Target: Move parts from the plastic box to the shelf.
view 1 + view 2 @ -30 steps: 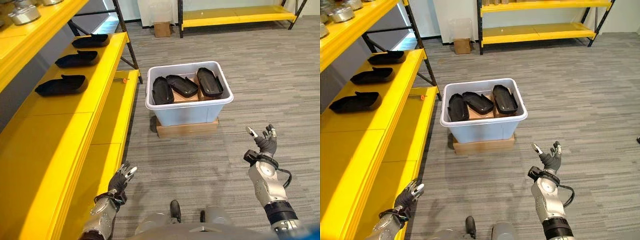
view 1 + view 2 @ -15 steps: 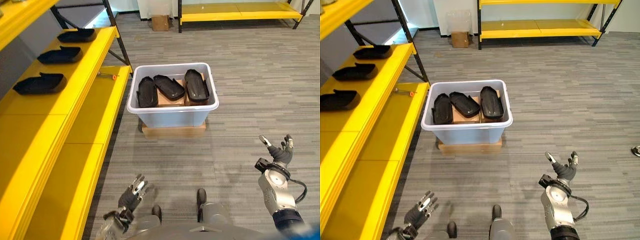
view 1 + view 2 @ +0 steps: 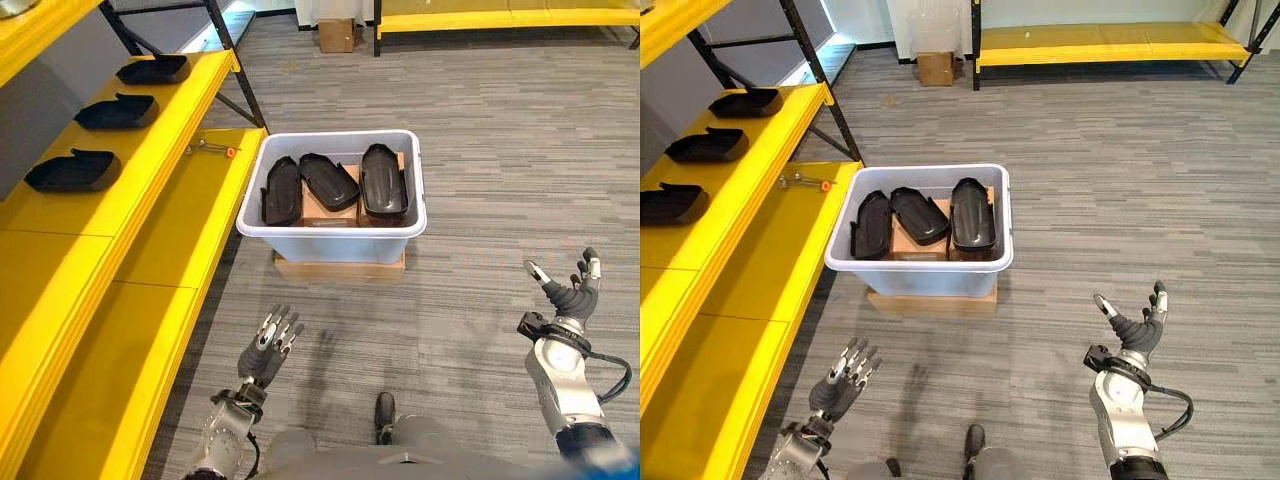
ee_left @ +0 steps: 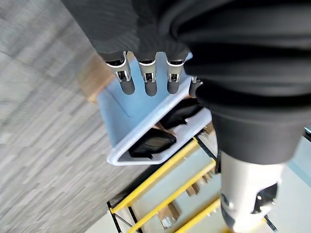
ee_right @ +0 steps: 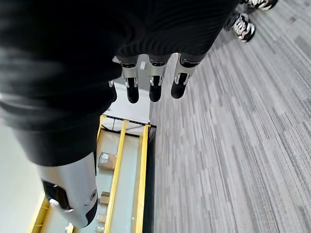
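Since 0.5 s ago the view swung; left hand (image 3: 268,348) rose, fingers straight, empty. Shelf (image 3: 150,200) at 9 o'clock. Box (image 3: 334,236) w/ parts (image 3: 383,185) at 12, long axes pointing away; left hand nearer. Right hand (image 3: 568,297) open, empty.

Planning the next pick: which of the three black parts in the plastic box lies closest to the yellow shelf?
The leftmost part, against the plastic box's wall facing the shelf. The middle part and right part lie further from it.

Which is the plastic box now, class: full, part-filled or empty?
Part-filled: three black parts lie side by side in the plastic box, with brown cardboard showing beneath them.
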`<state>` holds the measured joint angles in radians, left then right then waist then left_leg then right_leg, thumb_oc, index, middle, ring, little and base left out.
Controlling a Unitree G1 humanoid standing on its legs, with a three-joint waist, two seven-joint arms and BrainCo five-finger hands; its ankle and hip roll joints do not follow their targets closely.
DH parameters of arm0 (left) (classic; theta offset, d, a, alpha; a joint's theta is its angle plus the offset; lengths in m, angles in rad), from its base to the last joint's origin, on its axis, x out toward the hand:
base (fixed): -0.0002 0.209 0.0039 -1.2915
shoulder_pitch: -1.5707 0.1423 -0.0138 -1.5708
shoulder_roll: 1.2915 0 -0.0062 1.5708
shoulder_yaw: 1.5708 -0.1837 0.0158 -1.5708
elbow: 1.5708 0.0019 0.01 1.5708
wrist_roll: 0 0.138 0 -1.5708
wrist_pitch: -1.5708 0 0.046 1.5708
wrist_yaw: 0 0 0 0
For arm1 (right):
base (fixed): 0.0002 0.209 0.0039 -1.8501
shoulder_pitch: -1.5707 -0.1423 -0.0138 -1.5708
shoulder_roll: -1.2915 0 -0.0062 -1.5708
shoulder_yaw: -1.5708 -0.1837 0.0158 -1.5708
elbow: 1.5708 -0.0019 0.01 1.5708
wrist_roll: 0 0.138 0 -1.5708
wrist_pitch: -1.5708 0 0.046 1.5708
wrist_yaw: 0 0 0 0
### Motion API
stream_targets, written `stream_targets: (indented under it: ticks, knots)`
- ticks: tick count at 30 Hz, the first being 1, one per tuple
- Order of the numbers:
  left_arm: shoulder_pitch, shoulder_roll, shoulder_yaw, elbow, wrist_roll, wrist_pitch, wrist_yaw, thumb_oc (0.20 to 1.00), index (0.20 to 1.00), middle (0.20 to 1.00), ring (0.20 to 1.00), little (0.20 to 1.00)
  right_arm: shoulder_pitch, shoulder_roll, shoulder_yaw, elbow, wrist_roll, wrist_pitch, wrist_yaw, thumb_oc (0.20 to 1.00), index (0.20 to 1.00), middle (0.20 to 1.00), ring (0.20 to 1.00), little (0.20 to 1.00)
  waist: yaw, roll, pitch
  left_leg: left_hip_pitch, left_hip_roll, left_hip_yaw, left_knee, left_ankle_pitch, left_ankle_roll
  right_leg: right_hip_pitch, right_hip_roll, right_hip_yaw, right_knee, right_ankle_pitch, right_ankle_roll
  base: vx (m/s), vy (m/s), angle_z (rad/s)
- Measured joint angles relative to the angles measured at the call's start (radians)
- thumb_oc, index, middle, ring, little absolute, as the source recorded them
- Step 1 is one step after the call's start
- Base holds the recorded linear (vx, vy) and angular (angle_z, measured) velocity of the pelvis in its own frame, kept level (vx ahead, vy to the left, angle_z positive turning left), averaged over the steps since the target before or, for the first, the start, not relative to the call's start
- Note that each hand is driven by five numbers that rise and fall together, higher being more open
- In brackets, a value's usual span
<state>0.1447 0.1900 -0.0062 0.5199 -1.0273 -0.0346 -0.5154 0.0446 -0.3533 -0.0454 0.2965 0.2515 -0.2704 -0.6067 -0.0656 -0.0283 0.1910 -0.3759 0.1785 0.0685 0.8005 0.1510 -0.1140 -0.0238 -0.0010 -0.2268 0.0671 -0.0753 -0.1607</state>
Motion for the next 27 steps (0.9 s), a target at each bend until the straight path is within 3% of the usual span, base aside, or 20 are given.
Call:
stream_targets:
  ticks: [1,2,3,4,5,6,7,9,12,13,15,17,19,21,22,23,24,25,27]
  knots:
    - [0.007,0.003,0.008,-0.002,0.002,0.004,0.004,1.000,1.000,1.000,1.000,1.000,-0.002,0.015,0.002,0.001,0.000,-0.003,0.004,1.000,1.000,1.000,1.000,1.000,0.009,-0.012,0.001,-0.045,-0.005,0.025,0.006,-0.043,0.015,0.004,-0.003,0.015,0.001,-0.002,0.011,0.26,0.251,-0.36]
    - [0.016,0.005,0.026,-0.007,0.002,0.005,0.015,1.000,1.000,1.000,1.000,1.000,-0.010,0.032,0.009,0.004,0.000,-0.005,0.010,1.000,1.000,1.000,1.000,1.000,0.013,-0.025,0.008,-0.037,-0.002,0.095,-0.138,-0.082,0.066,0.023,-0.003,0.029,-0.003,-0.006,0.029,0.22,0.303,-0.37]
    - [0.022,0.011,0.026,-0.006,0.001,0.000,0.023,1.000,1.000,1.000,1.000,1.000,-0.014,0.031,0.021,0.007,0.000,-0.008,0.020,1.000,1.000,1.000,1.000,1.000,0.006,-0.021,0.011,-0.020,-0.006,0.121,-0.255,-0.086,0.074,0.037,0.003,0.029,0.001,-0.008,0.034,0.22,0.305,-0.37]
    - [0.031,0.021,0.024,-0.006,0.003,0.000,0.028,1.000,1.000,1.000,1.000,1.000,-0.019,0.032,0.026,0.011,0.000,-0.009,0.034,1.000,1.000,1.000,1.000,1.000,0.002,-0.010,0.008,-0.014,-0.015,0.126,-0.347,-0.086,0.073,0.051,0.013,0.032,0.000,-0.012,0.041,0.21,0.263,-0.48]
    - [0.041,0.035,0.023,-0.006,0.019,-0.014,0.050,1.000,1.000,1.000,1.000,1.000,-0.020,0.022,0.044,0.015,0.001,-0.008,0.055,1.000,1.000,1.000,1.000,1.000,0.006,-0.009,0.008,0.042,-0.038,0.144,-0.562,-0.084,0.073,0.069,0.026,0.046,-0.009,-0.021,0.060,0.25,0.271,-0.60]
    - [0.044,0.051,0.024,-0.003,0.030,-0.030,0.068,1.000,1.000,1.000,1.000,1.000,-0.019,0.011,0.057,0.015,0.000,-0.008,0.073,1.000,1.000,1.000,1.000,1.000,0.005,0.001,0.012,0.068,-0.049,0.138,-0.679,-0.079,0.073,0.096,0.035,0.049,-0.020,-0.020,0.058,0.34,0.369,-0.70]
    - [0.040,0.066,0.026,0.003,0.038,-0.043,0.093,1.000,1.000,1.000,1.000,1.000,-0.013,0.012,0.058,0.024,0.000,-0.008,0.089,1.000,1.000,1.000,1.000,1.000,0.005,0.005,0.010,0.082,-0.050,0.136,-0.720,-0.066,0.066,0.114,0.045,0.052,-0.026,-0.022,0.061,0.42,0.463,-0.59]
    - [0.005,0.073,0.032,0.077,0.038,-0.080,0.126,1.000,1.000,1.000,1.000,1.000,0.003,-0.007,0.082,0.058,-0.001,0.001,0.113,1.000,1.000,1.000,1.000,1.000,-0.004,0.005,0.002,0.136,-0.043,0.132,-0.879,-0.038,0.069,0.130,0.047,0.068,-0.002,-0.057,0.123,0.34,0.445,-0.32]
    - [-0.038,0.064,0.062,0.167,0.037,-0.110,0.148,1.000,1.000,1.000,1.000,1.000,0.004,-0.017,0.125,0.093,0.000,0.013,0.144,1.000,1.000,1.000,1.000,1.000,-0.005,-0.013,0.012,0.176,-0.008,0.147,-0.860,-0.028,0.080,0.165,0.051,0.090,0.016,-0.060,0.126,0.25,0.404,-0.37]
    - [-0.042,0.058,0.062,0.162,0.037,-0.115,0.157,1.000,1.000,1.000,1.000,1.000,0.003,-0.019,0.124,0.089,0.000,0.013,0.157,1.000,1.000,1.000,1.000,1.000,0.004,-0.020,0.015,0.187,-0.036,0.154,-0.762,-0.031,0.084,0.174,0.046,0.096,0.017,-0.061,0.127,0.25,0.448,-0.43]
    - [-0.045,0.057,0.066,0.146,0.038,-0.117,0.168,1.000,1.000,1.000,1.000,1.000,0.004,-0.019,0.116,0.077,0.000,0.013,0.164,1.000,1.000,1.000,1.000,1.000,0.001,-0.018,0.019,0.205,-0.076,0.198,-0.691,-0.043,0.100,0.178,0.042,0.060,0.013,-0.064,0.132,0.19,0.360,-0.15]
    - [-0.054,0.057,0.065,0.137,0.063,-0.117,0.168,1.000,1.000,1.000,1.000,1.000,0.005,-0.009,0.095,0.073,0.001,0.013,0.163,1.000,1.000,1.000,1.000,1.000,-0.002,-0.024,0.027,0.246,-0.154,0.246,-0.665,-0.082,0.157,0.176,0.038,0.028,0.024,-0.066,0.134,0.13,0.300,0.22]
    - [-0.051,0.055,0.065,0.123,0.067,-0.116,0.174,1.000,1.000,1.000,1.000,1.000,0.004,-0.006,0.089,0.070,0.000,0.016,0.165,1.000,1.000,1.000,1.000,1.000,0.003,0.007,0.044,0.306,-0.172,0.254,-0.705,-0.108,0.198,0.172,0.066,0.009,0.067,-0.067,0.137,0.14,0.328,0.23]
    - [-0.037,0.058,0.065,0.118,0.067,-0.113,0.177,1.000,1.000,1.000,1.000,1.000,-0.003,-0.006,0.096,0.040,0.000,0.026,0.169,1.000,1.000,1.000,1.000,1.000,0.013,0.029,0.048,0.359,-0.170,0.256,-0.794,-0.128,0.226,0.167,0.082,0.002,0.077,-0.088,0.168,0.06,0.179,-0.02]
    - [-0.031,0.057,0.065,0.110,0.067,-0.106,0.184,1.000,1.000,1.000,1.000,1.000,-0.009,-0.007,0.097,0.027,0.000,0.026,0.171,1.000,1.000,1.000,1.000,1.000,0.009,0.040,0.059,0.378,-0.163,0.262,-0.824,-0.103,0.220,0.159,0.079,0.000,0.104,-0.116,0.186,0.04,0.186,0.01]
    - [-0.029,0.041,0.062,0.101,0.066,-0.104,0.197,1.000,1.000,1.000,1.000,1.000,-0.010,-0.019,0.097,0.020,-0.001,0.027,0.173,1.000,1.000,1.000,1.000,1.000,0.015,0.055,0.066,0.382,-0.166,0.257,-0.835,-0.101,0.237,0.125,0.052,-0.020,0.158,-0.171,0.179,0.04,0.224,-0.09]
    - [-0.020,0.021,0.061,0.086,0.065,-0.105,0.202,1.000,1.000,1.000,1.000,1.000,-0.015,-0.023,0.099,0.007,-0.001,0.034,0.171,1.000,1.000,1.000,1.000,1.000,0.039,0.072,0.069,0.376,-0.172,0.277,-0.838,-0.110,0.253,0.101,-0.040,-0.052,0.156,-0.168,0.190,0.01,0.180,-0.29]
    - [-0.006,0.028,0.060,0.078,0.066,-0.104,0.212,1.000,1.000,1.000,1.000,1.000,-0.020,-0.018,0.113,-0.019,-0.001,0.041,0.171,1.000,1.000,1.000,1.000,1.000,0.066,0.059,0.072,0.369,-0.195,0.295,-0.836,-0.110,0.245,0.077,-0.145,-0.047,0.135,-0.144,0.223,0.00,0.181,-0.19]
    - [-0.014,0.049,0.061,0.078,0.066,-0.104,0.216,1.000,1.000,1.000,1.000,1.000,-0.020,-0.016,0.136,-0.030,-0.001,0.046,0.170,1.000,1.000,1.000,1.000,1.000,0.084,0.039,0.074,0.358,-0.202,0.288,-0.838,-0.108,0.243,0.066,-0.225,-0.039,0.119,-0.119,0.259,0.00,0.170,0.10]
